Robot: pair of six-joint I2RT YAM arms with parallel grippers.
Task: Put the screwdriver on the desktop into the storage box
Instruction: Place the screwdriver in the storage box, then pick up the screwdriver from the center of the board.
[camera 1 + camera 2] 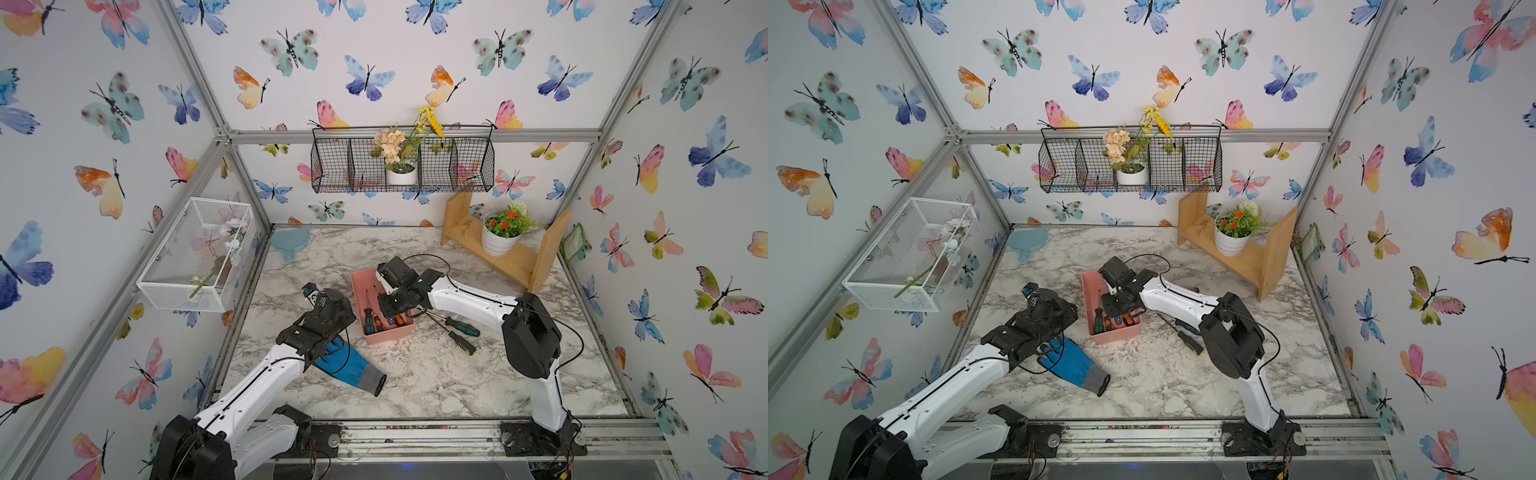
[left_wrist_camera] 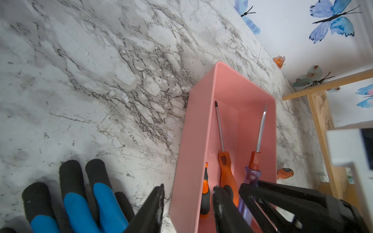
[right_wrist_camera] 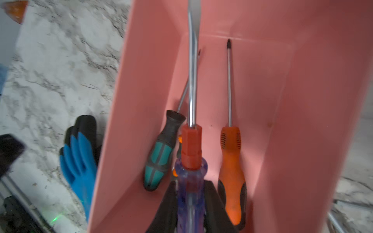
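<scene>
Held tool: your purple screwdriver, the one with the red collar, is inside the pink box. Its handle is at the near end and its shaft runs toward the far wall, above the other tools. Whether it touches the box floor cannot be told.
Right claw: your right claw is clamped on the purple handle, one finger on each side, reaching down into the box.
Also in the box: an orange screwdriver lies alongside. A green screwdriver leans against the opposite wall, and a smaller orange-and-black screwdriver sits close by that wall.
Loose on the desktop: two tools lie just right of the box, close together and partly under your right arm. One is a green-and-black screwdriver, the other a black-and-yellow screwdriver.
Left claw: your left claw has its jaws apart and holds nothing. It hangs left of the box, over the glove's fingertips.
Glove: a blue glove lies flat under your left arm.
Surroundings: a wooden shelf with a potted plant stands at the back right. A black wire basket hangs on the back wall and a white mesh basket on the left wall.
</scene>
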